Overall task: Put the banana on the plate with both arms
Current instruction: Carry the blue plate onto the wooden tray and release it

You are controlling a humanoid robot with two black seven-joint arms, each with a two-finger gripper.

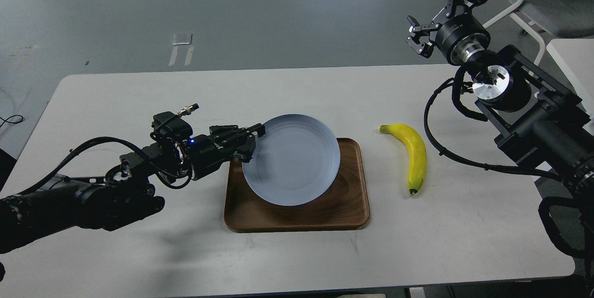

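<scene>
The curved bright yellow banana [413,155] lies flat on the white desk [139,103], just right of the rectangular brown wooden tray [297,217], its long axis running near to far with the greenish stem at the far end. The right arm's jaws [441,15] hang spread and empty, raised beyond the banana on its far right. The left arm's jaws [248,142] appear clamped on the left rim of the round pale blue-grey plate [292,158], which looks tilted over the tray.
</scene>
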